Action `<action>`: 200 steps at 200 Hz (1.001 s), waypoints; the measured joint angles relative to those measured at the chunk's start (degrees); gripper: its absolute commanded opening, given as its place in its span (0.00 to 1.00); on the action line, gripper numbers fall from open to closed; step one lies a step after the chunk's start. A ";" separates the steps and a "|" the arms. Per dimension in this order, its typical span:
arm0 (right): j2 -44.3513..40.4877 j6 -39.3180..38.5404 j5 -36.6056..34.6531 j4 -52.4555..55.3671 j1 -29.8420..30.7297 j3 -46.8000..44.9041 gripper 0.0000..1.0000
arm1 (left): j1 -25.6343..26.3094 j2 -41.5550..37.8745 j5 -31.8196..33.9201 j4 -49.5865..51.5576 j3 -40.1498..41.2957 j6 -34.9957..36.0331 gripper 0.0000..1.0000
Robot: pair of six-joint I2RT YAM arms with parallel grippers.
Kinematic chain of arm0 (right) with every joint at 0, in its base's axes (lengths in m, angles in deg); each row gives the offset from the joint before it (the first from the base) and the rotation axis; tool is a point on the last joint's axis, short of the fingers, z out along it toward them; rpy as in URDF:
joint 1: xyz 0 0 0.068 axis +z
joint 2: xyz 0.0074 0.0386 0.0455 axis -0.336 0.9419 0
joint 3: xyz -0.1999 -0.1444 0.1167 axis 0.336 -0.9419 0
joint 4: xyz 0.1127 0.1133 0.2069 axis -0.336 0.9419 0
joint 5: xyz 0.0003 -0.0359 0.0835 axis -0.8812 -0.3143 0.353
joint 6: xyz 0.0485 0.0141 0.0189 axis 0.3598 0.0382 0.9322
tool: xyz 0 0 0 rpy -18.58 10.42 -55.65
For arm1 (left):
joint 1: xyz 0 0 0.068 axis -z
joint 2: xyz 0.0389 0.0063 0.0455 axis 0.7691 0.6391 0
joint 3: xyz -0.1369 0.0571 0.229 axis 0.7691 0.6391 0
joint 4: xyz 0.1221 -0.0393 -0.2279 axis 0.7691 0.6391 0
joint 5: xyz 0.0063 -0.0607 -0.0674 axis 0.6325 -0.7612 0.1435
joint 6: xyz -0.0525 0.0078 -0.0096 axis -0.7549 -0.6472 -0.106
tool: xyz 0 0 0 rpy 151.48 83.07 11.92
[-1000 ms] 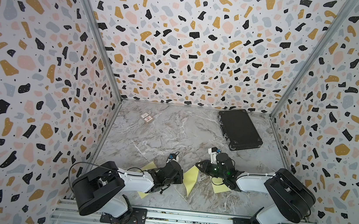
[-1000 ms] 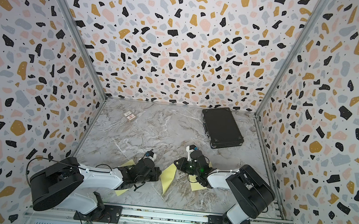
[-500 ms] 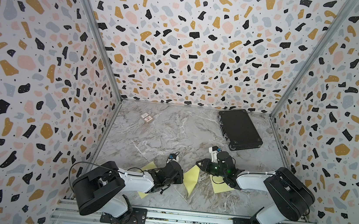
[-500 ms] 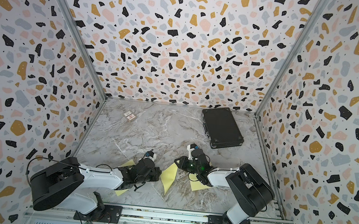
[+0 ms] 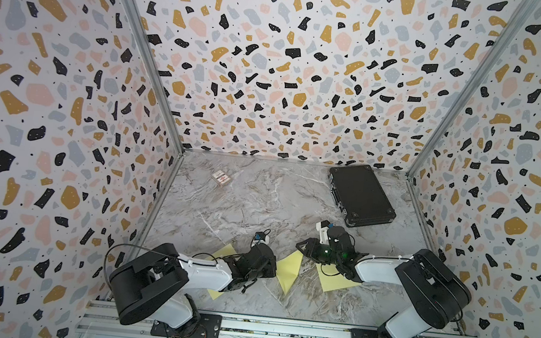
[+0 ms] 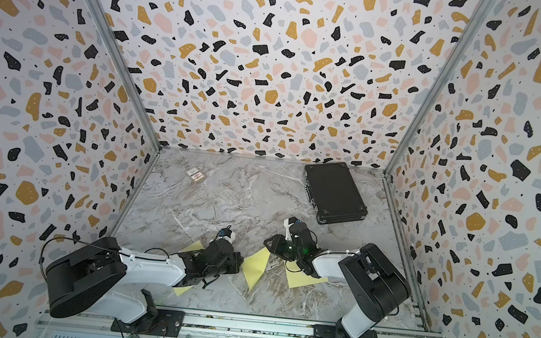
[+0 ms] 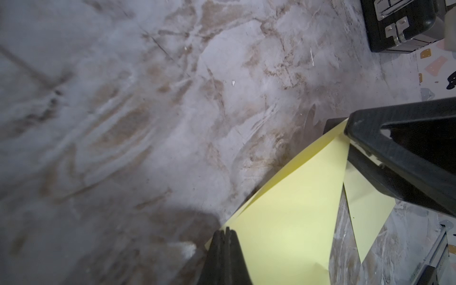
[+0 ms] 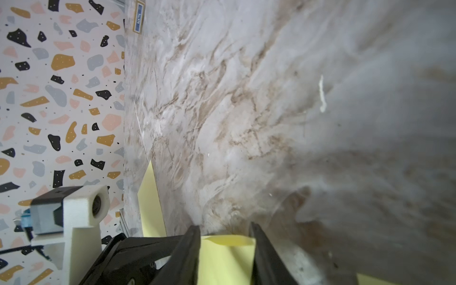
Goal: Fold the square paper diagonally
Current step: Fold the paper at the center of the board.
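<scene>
Black left jaws; smooth yellow paper point(image 5: 289, 273)

Soft, even light is filling both top views, and the walls point(image 5: 272, 74) are looking stretched near the edges. In both wrist views the table point(image 7: 123, 98) is going blurry up close, and a dark shadow point(image 7: 160, 234) is lying on it.
</scene>
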 measured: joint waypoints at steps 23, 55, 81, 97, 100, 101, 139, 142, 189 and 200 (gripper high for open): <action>-1.73 1.49 -0.42 4.48 0.00 -0.46 0.48 | 0.15 0.02 0.28 0.26 -0.20 -0.09 0.00; -9.77 4.11 -2.23 13.86 0.02 -2.54 0.47 | 0.28 0.11 0.57 0.81 -0.52 -0.09 0.00; -16.28 8.17 -3.48 15.87 1.05 -7.04 0.46 | 0.33 0.52 0.63 1.11 -1.01 -0.09 0.00; -17.31 11.34 -4.50 16.41 4.04 -8.96 0.45 | 0.33 0.98 0.61 1.05 -1.38 -0.09 0.00; -17.33 11.87 -4.83 16.44 4.76 -9.25 0.45 | 0.33 1.01 0.63 1.05 -1.42 -0.09 0.00; -17.33 11.96 -4.87 16.46 4.94 -9.31 0.45 | 0.33 1.03 0.63 1.05 -1.42 -0.09 0.00; -17.46 19.96 -8.15 11.76 13.35 -11.80 0.45 | 0.35 1.20 0.63 1.05 -1.60 -0.09 0.00; -17.49 20.41 -8.46 11.43 13.73 -11.96 0.45 | 0.37 1.20 0.63 1.05 -1.60 -0.07 0.00; -17.42 25.86 -12.81 9.27 15.98 -12.74 0.43 | 0.59 1.22 1.01 1.01 -1.57 -0.09 0.00; -17.09 26.84 -13.53 8.68 16.39 -12.76 0.42 | 0.66 1.22 1.05 0.98 -1.57 -0.11 0.00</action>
